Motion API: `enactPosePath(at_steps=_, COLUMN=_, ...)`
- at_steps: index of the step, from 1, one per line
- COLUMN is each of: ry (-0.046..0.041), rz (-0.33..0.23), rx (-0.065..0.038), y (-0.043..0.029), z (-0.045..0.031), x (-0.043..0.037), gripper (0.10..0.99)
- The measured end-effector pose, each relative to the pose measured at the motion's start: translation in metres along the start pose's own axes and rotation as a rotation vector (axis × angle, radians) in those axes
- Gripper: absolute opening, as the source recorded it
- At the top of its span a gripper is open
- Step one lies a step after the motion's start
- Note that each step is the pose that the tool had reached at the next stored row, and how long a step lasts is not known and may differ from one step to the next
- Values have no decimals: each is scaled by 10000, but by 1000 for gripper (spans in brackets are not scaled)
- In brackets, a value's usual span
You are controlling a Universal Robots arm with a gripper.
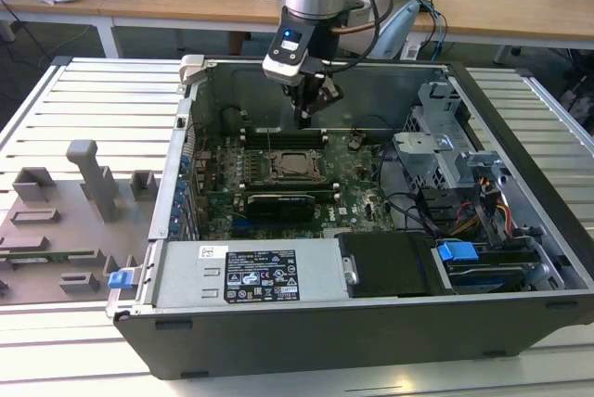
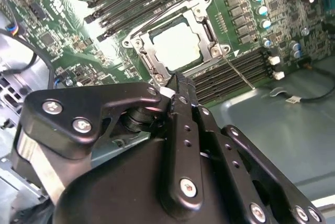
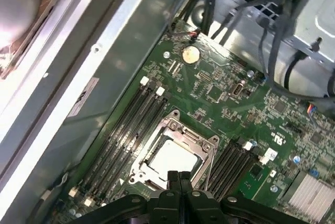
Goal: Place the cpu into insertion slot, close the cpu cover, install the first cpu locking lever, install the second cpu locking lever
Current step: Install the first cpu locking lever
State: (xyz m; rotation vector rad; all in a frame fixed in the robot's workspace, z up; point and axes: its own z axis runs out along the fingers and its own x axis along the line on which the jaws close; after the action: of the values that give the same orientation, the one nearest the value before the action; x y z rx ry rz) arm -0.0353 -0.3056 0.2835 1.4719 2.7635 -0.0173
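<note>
Gripper point(image 1: 303, 119) shut and empty: its black fingers point(image 3: 170, 179) meet tip to tip in both wrist views, holding nothing, as the arm hangs over the green motherboard point(image 1: 357, 170) inside an open computer case point(image 1: 371, 341). In the exterior view the insertion slot point(image 1: 276, 166) lies near the fingertips, at six o'clock from them. The cpu point(image 2: 175, 43) already sits in it, its pale metal top showing through the cut-out of the cpu cover point(image 2: 146, 54), which lies flat over the chip. From one corner of the socket a thin metal lever point(image 2: 238, 72) angles out across the black memory slots point(image 2: 214, 77). Farther out at six o'clock lies the grey power supply point(image 1: 251, 272), and at eight o'clock, outside the case, grey fixtures point(image 1: 88, 184) stand on the slatted table point(image 1: 93, 91).
</note>
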Motion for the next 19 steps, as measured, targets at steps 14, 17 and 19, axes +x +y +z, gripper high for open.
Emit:
enactPosePath(at_steps=14, ry=-13, rz=-2812, rx=-41, y=0, z=0, x=0, gripper=106)
enactPosePath(at_steps=17, ry=-15, rz=-3150, rx=-45, y=0, z=0, x=0, gripper=106)
enactPosePath(at_steps=19, ry=-17, rz=-3385, rx=-49, y=0, z=0, x=0, gripper=106)
